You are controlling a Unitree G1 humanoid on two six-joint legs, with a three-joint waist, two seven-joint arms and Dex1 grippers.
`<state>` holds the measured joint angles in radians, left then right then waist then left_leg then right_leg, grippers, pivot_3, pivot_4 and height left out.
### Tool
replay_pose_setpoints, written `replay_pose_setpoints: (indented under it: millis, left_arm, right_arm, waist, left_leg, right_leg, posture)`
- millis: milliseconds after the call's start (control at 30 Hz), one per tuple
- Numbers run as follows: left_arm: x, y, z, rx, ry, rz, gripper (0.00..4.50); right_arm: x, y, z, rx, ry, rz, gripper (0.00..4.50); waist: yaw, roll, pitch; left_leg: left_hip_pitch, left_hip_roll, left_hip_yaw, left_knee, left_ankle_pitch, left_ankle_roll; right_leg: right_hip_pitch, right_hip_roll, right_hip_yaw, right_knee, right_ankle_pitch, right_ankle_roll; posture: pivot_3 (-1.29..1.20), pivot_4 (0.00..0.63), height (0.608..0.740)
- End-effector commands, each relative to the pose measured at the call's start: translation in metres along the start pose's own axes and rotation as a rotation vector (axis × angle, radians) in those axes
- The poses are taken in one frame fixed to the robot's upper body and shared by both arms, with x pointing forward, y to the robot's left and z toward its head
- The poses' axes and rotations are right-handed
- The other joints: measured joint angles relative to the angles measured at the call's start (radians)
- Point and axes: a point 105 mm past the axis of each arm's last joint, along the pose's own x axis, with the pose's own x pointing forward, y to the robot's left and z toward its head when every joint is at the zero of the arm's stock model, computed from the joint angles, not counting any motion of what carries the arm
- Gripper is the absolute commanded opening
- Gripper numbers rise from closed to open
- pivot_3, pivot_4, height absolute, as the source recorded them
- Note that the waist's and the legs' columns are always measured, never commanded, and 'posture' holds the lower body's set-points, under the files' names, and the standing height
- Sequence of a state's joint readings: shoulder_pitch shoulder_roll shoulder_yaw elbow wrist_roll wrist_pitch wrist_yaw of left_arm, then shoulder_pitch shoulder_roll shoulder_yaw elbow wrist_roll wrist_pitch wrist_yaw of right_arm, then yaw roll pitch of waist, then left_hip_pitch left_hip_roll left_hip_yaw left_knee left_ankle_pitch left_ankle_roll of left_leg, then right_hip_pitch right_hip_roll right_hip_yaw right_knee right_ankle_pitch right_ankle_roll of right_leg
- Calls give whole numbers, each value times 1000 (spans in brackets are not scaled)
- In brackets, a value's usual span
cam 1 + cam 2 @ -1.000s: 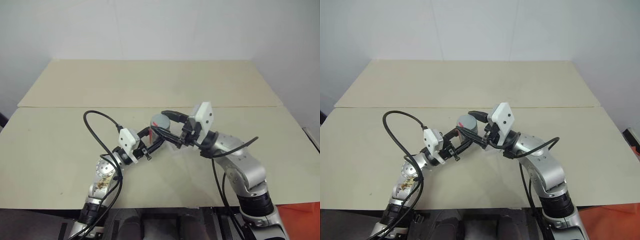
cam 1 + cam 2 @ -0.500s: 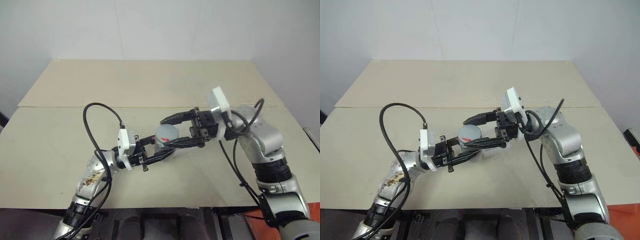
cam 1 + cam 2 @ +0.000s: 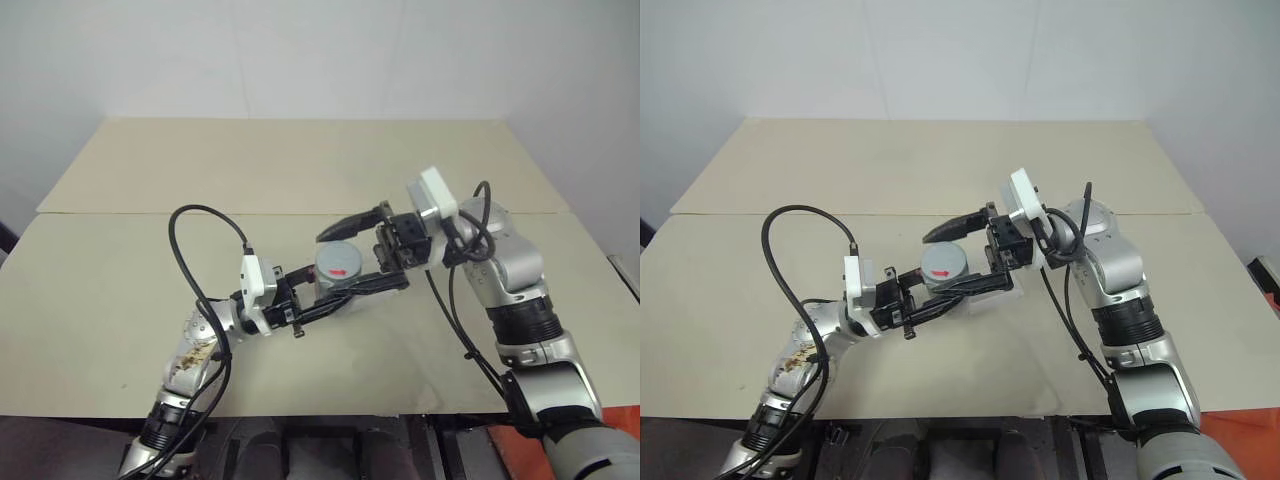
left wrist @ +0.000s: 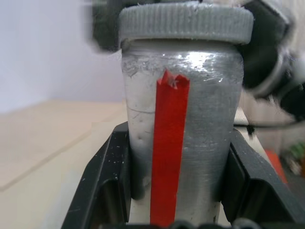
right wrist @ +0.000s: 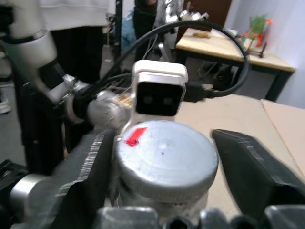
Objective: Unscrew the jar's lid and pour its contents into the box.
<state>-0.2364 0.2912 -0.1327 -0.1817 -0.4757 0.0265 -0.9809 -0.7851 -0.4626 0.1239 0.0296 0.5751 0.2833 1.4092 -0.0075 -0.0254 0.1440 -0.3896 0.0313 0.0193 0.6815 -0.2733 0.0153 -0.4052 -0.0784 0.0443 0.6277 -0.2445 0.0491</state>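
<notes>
At the frame's centre, above the beige surface (image 3: 120, 260), the silvery-clear cylindrical jar (image 4: 178, 143) with its red label stripe is clamped in the left pincer (image 3: 335, 297), the ribbed grey round lid (image 3: 338, 262) is still on, straddled by the wide-spread right pincer (image 3: 345, 257), so unscrewing and pouring are judged left.

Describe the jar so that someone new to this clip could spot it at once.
Above the middle of the beige table, the two arms meet. The left gripper clamps a small silvery jar upright there. A red stripe down its side and a ribbed grey lid with a red mark set it apart.
</notes>
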Motion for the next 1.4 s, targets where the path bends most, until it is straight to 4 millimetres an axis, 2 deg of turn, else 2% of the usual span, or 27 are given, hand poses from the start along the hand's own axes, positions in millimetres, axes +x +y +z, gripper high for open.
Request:
replay_pose_setpoints:
  millis: [33, 233, 433, 633, 800, 1367, 1400]
  left_arm:
    - [-2, 1, 10, 50, -27, 20, 2004]
    - [-5, 15, 5, 111, -14, 127, 2004]
    - [0, 28, 7, 164, -44, 224, 2004]
    - [1, 34, 5, 193, -41, 263, 2004]
    - [2, 36, 4, 193, -48, 279, 2004]
    - [2, 34, 5, 184, -52, 285, 2004]
    - [2, 34, 4, 184, -52, 285, 2004]
  right_arm:
    - [-16, 1, 29, -72, -50, -92, 4467]
    - [-30, 6, 39, -107, -9, -310, 4467]
    - [-9, 16, 19, -95, 45, -501, 4467]
    - [8, 8, 12, -65, -8, -733, 4467]
    - [14, 8, 10, -69, -2, -773, 4467]
    - [16, 10, 3, -62, 37, -739, 4467]
    - [16, 10, 3, -61, 37, -740, 4300]
  waist:
    - [5, 0, 0]
    - [8, 0, 0]
    - [4, 0, 0]
    - [-2, 0, 0]
    - [-2, 0, 0]
    - [-5, 0, 0]
    - [-5, 0, 0]
  left_leg:
    - [0, 0, 0, 0, 0, 0]
    - [0, 0, 0, 0, 0, 0]
    - [0, 0, 0, 0, 0, 0]
    - [0, -1, 0, 0, 0, -1]
    - [0, -1, 0, 0, 0, -1]
    - [0, -1, 0, 0, 0, -1]
    - [0, -1, 0, 0, 0, -1]
  right_leg:
    - [0, 0, 0, 0, 0, 0]
    - [0, 0, 0, -2, 0, 0]
    - [0, 0, 1, -1, 0, 0]
    - [0, 0, 1, -1, 0, 0]
    - [0, 0, 1, -1, 0, 0]
    - [0, 0, 1, -1, 0, 0]
    - [0, 0, 1, -1, 0, 0]
  posture:
    - [0, 150, 740]
    - [0, 150, 740]
    - [0, 150, 740]
    - [0, 150, 740]
    - [0, 150, 740]
    - [0, 150, 740]
    - [0, 150, 740]
